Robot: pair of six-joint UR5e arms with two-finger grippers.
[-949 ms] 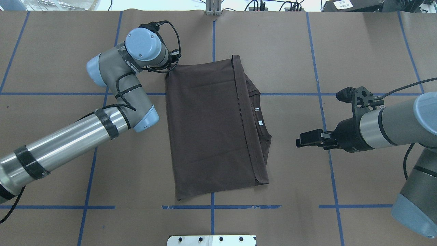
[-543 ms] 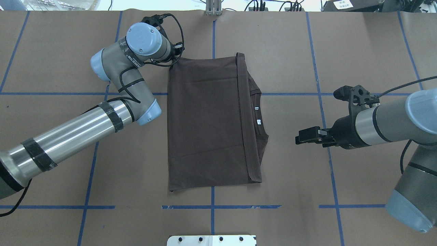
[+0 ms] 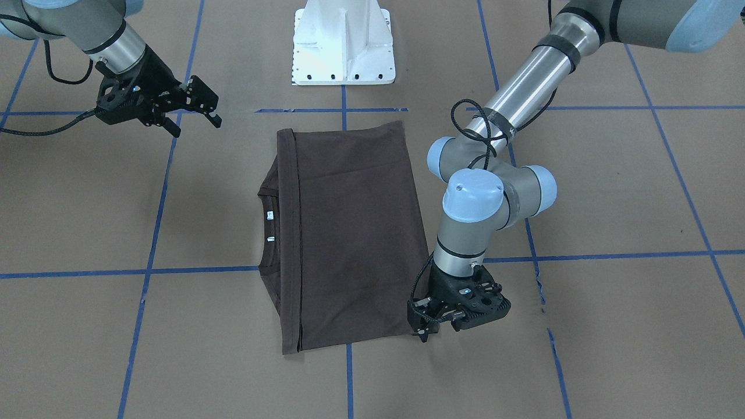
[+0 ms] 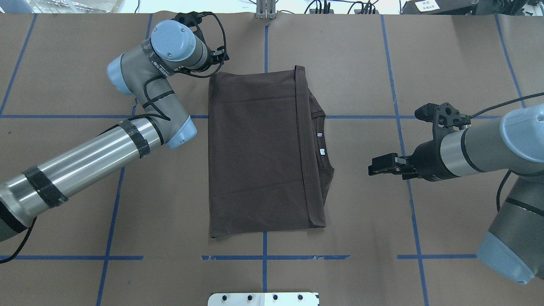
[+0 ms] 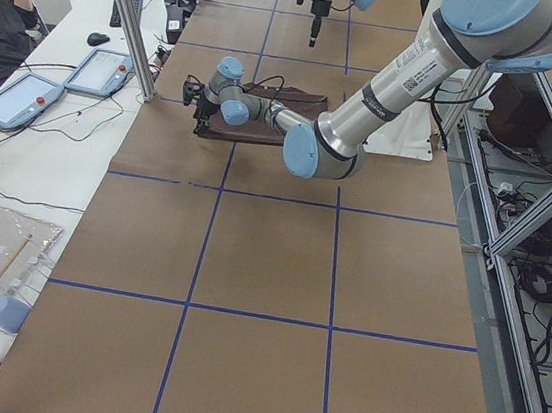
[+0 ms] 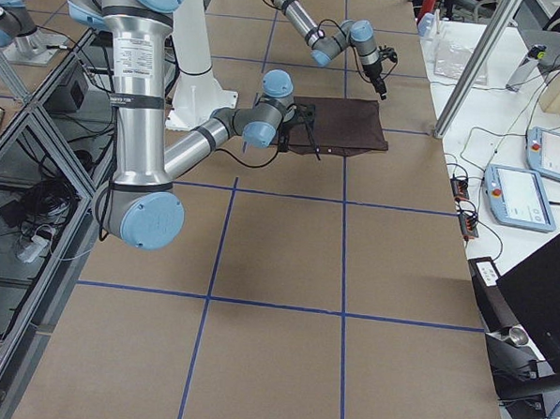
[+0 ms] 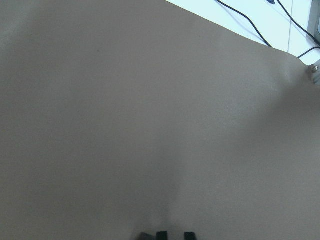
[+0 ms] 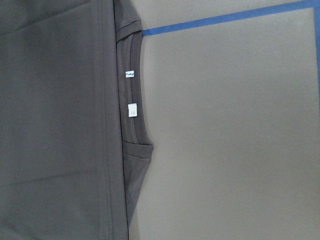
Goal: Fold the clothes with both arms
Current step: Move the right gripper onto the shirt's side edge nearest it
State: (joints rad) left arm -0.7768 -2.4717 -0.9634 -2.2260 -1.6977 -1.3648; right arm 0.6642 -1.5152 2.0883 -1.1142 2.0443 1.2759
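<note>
— Fingers, left gripper (image 3: 423,333)?
— Beside a corner of T-shirt (image 3: 349,233); grip cannot be told.
— T-shirt?
— Folded flat on table (image 3: 582,326).
— Farther, right gripper (image 3: 205,107)?
— Fingers spread, empty, well clear of cloth.
— Labels?
— Two white neck labels (image 3: 270,216); print illegible.

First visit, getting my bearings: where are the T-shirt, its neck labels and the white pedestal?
T-shirt (image 4: 255,153): overhead view, middle of the folded cloth.
neck labels (image 8: 132,110): right wrist view, the lower label.
white pedestal (image 3: 343,43): front-facing view, its middle.
</note>
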